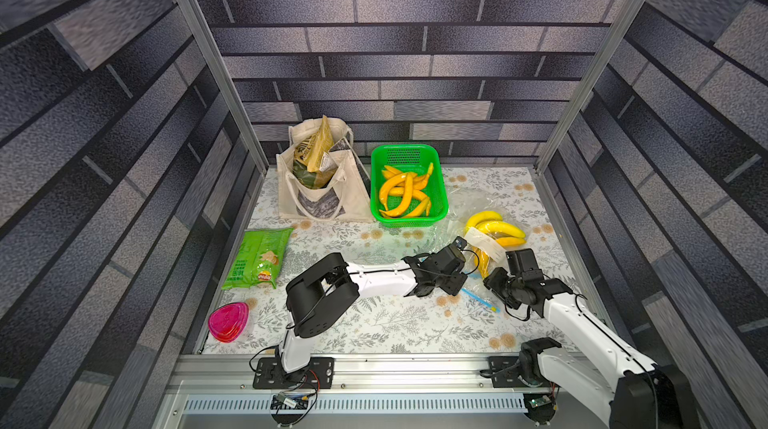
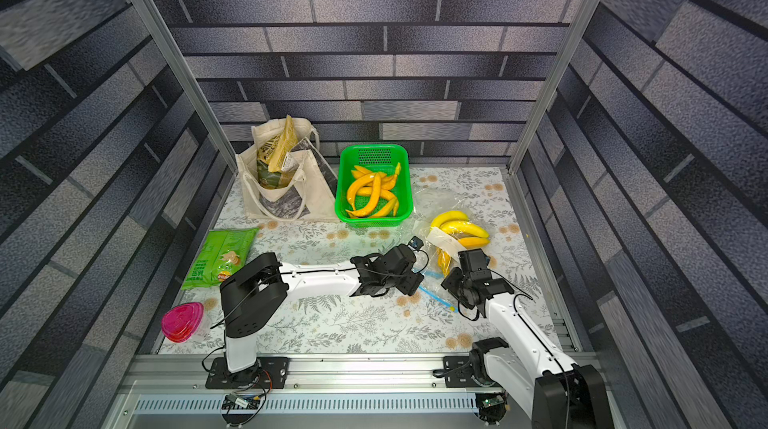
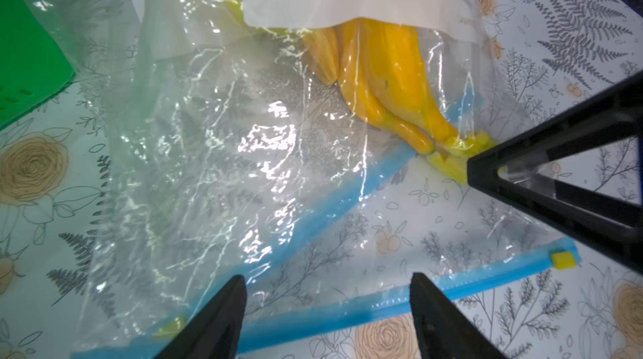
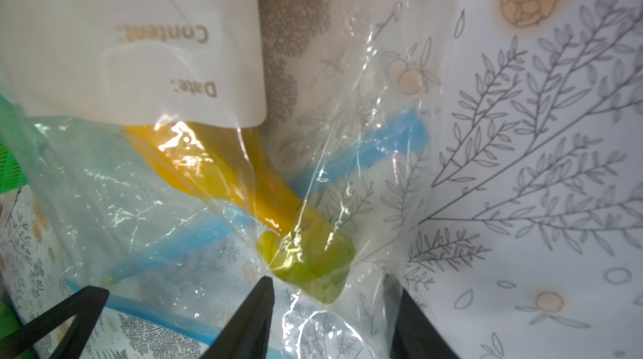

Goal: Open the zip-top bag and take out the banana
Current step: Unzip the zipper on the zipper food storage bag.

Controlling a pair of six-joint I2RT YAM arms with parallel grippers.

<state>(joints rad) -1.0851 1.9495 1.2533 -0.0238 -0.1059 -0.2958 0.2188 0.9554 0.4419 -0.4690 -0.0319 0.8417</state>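
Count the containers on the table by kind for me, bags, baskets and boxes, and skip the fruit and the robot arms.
Bags: 3 (cloth tote, green snack bag, clear zip-top bag)
Baskets: 1 (green basket)
Boxes: 1 (pink box)
Total: 5

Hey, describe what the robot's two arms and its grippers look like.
Both the left arm and right arm have white shell links joined by bulky black joints, mounted on black base plates on a metal rail. Thin black cables loop loosely along them. The left gripper and right gripper have matte black jaws shaped like hollow triangles tapering to narrow tips. No markings are readable.
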